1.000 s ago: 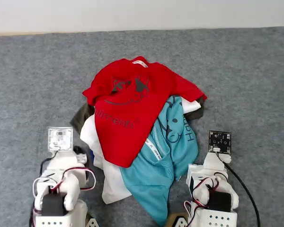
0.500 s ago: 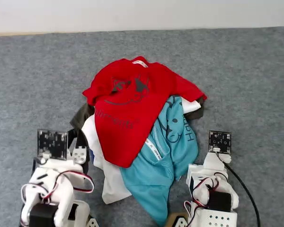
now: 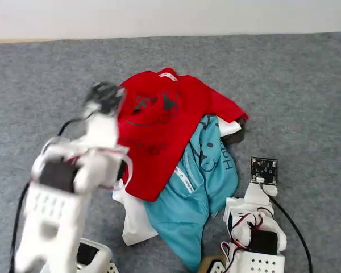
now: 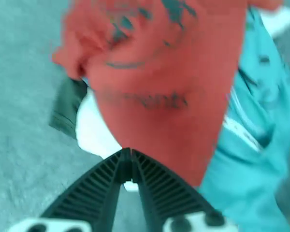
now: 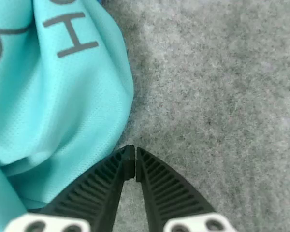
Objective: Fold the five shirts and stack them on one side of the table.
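Note:
A heap of shirts lies mid-table: a red shirt (image 3: 159,128) on top, a teal shirt (image 3: 202,187) under its near right side, a white shirt (image 3: 133,219) poking out at the near left. The left wrist view shows the red shirt (image 4: 159,82), the white shirt (image 4: 94,133), the teal shirt (image 4: 251,145) and a dark shirt (image 4: 63,111) at the heap's edge. My left gripper (image 3: 105,98) hangs raised over the heap's left edge, shut and empty (image 4: 130,154). My right gripper (image 3: 263,169) rests low at the near right, shut (image 5: 132,153), beside the teal shirt (image 5: 53,87).
Grey felt (image 3: 295,91) covers the table, with open room left and right of the heap and behind it. A pale wall runs along the far edge. A black cable (image 3: 292,224) trails from the right arm's wrist camera.
My left arm has lifted from its rest at the near left and swung forward over the heap's left edge. The right arm and the shirts have stayed put.

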{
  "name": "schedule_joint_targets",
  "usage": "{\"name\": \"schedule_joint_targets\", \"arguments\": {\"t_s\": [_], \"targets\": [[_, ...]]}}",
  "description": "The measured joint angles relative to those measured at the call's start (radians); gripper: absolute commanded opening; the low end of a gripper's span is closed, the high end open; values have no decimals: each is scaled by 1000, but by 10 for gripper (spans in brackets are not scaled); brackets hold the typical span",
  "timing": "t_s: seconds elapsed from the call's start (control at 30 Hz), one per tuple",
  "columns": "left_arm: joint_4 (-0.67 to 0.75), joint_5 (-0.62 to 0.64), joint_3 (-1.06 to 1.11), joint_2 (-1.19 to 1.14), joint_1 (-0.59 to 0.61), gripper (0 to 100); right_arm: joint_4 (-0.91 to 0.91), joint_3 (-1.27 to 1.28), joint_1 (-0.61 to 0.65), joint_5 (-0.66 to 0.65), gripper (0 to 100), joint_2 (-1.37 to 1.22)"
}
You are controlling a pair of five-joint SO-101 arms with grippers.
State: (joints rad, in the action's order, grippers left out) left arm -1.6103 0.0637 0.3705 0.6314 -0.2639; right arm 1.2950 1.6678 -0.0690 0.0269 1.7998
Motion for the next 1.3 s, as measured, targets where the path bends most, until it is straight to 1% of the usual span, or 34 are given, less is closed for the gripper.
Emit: {"name": "schedule_joint_targets", "arguments": {"t_s": [0.1,0.2,0.4,0.47,0.6,0.63,0.7,0.77,0.9,1.13,1.3], "targets": [[-44,-66,-127,-204,-55,6,0,0,0,0,9,0],[-57,-160,-219,-367,-78,6,0,0,0,0,9,0],[-60,-287,-356,-537,-124,9,0,0,0,0,9,0],[-60,-308,-393,-577,-150,47,0,0,0,0,9,0],[-60,-315,-419,-634,-192,261,0,0,0,0,9,0],[-61,-315,-419,-644,-201,296,0,0,0,0,9,0],[-63,-310,-419,-658,-213,331,0,0,0,0,9,0],[-63,-288,-419,-669,-210,346,0,0,0,0,9,0],[-60,-296,-419,-700,-210,348,0,0,0,0,9,0],[40,-296,-419,-747,-212,348,0,0,0,0,9,0],[100,-296,-419,-872,-212,348,0,0,0,0,9,0]]}}
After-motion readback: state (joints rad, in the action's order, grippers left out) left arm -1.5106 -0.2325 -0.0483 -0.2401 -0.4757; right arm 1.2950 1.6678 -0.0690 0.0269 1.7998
